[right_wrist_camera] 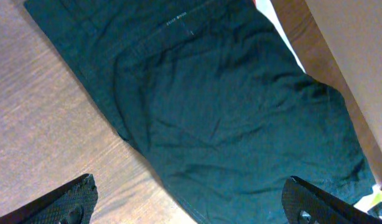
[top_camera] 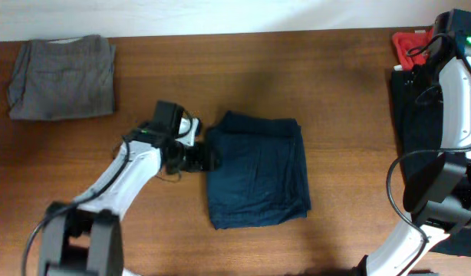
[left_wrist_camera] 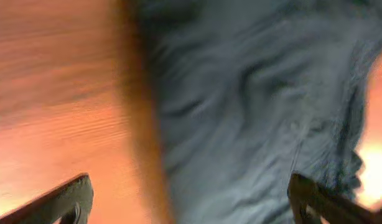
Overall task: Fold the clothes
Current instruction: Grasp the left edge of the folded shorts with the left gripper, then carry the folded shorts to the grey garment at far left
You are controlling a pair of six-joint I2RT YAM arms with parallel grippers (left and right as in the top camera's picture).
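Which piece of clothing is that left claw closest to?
The dark navy garment mid-table: the left gripper is at its edge. The grey shorts, black garment and red garment lie far off.

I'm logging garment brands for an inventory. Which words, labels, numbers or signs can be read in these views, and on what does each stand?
Black garment: one short line of pale print near its upper edge in the right wrist view, too small to read.
Navy garment, grey shorts, red garment: no text visible.
Nothing else legible; the left wrist view is blurred.
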